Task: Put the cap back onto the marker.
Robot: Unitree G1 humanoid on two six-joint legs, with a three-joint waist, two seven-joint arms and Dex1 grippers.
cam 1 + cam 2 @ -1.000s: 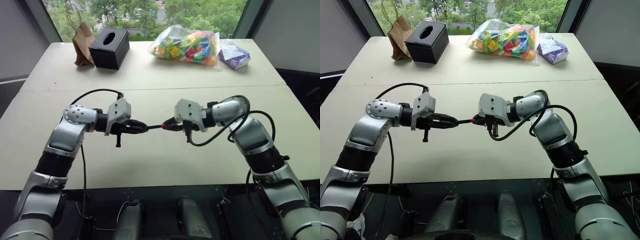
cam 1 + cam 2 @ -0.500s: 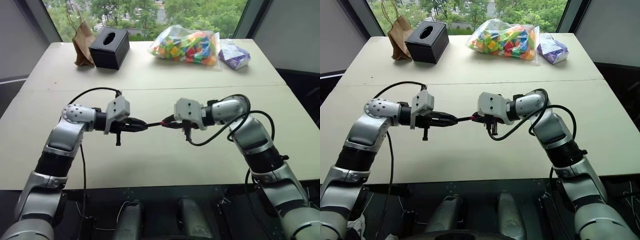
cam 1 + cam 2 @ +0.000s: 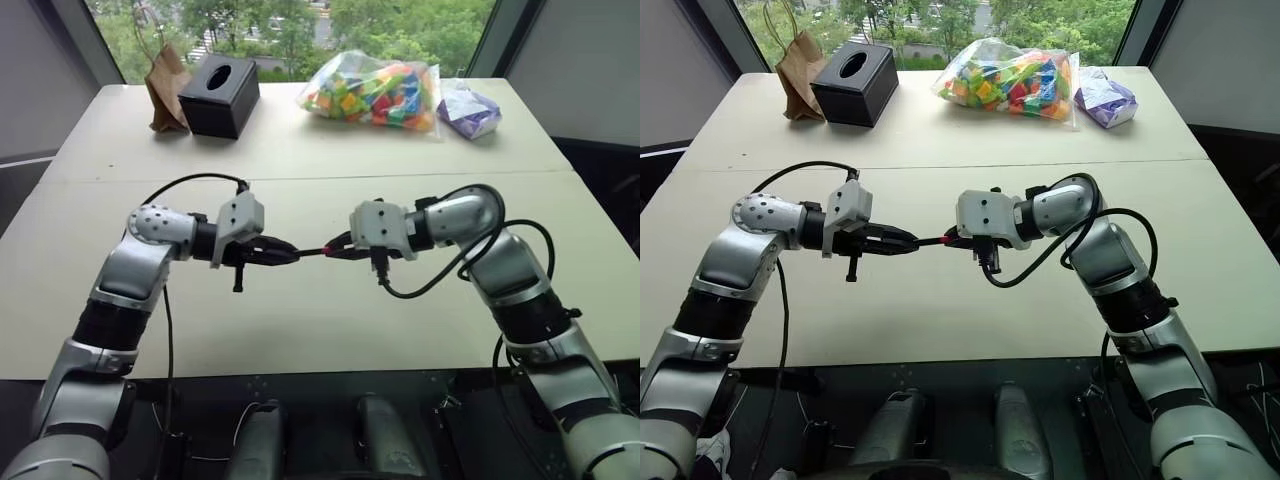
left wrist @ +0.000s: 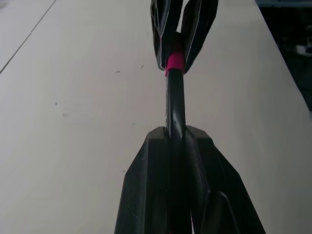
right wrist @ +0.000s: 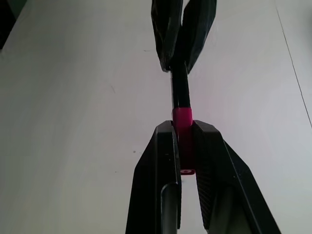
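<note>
Left gripper (image 4: 176,134) clamped on the marker (image 4: 175,100), 2 black fingers (image 4: 146,185) pressed against its dark barrel. Right gripper (image 5: 184,130) closed on the red cap (image 5: 183,118), pinched between its 2 fingers (image 5: 158,170). Cap seated on the marker's end, the barrel running straight between the 2 grippers. Both grippers facing each other, tip to tip, held above the desk (image 3: 300,320) over its near half, about midway between left and right edges. Along the far edge: brown paper bag (image 3: 165,85) toward the far left corner, black tissue box (image 3: 219,94) just beside it, clear bag of colourful blocks (image 3: 375,92) near the middle, purple packet (image 3: 466,108) toward the far right corner.
</note>
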